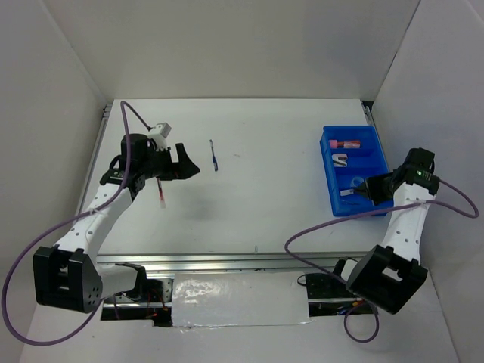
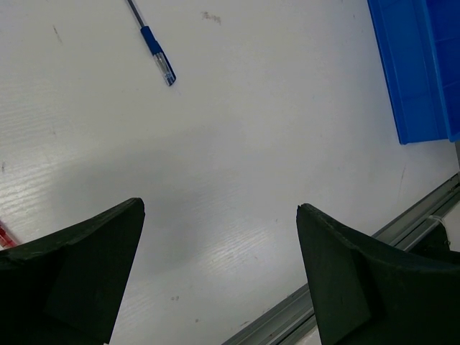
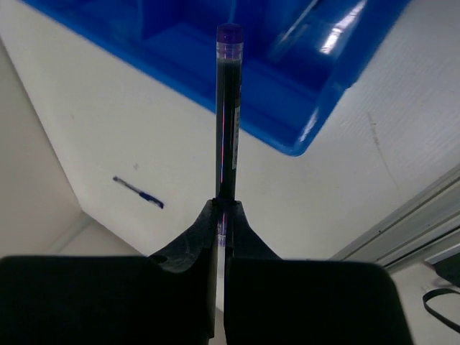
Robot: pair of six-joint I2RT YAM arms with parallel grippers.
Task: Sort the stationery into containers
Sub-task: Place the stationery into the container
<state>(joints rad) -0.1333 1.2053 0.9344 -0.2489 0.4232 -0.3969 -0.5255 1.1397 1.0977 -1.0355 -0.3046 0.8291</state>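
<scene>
The right gripper is pinching a dark pen tightly between its fingers. The pen is sticking straight out, and its capped end is hanging over a corner of the bin. From above, this gripper is hovering at the near right part of the bin. The left gripper is hanging wide apart above the bare table, holding nothing. A red pen is lying on the table just beside the left arm, on the near side of its gripper. Farther out, a blue pen is lying alone, well apart from the bin. Inside the bin, a pink marker is resting in the far compartment.
</scene>
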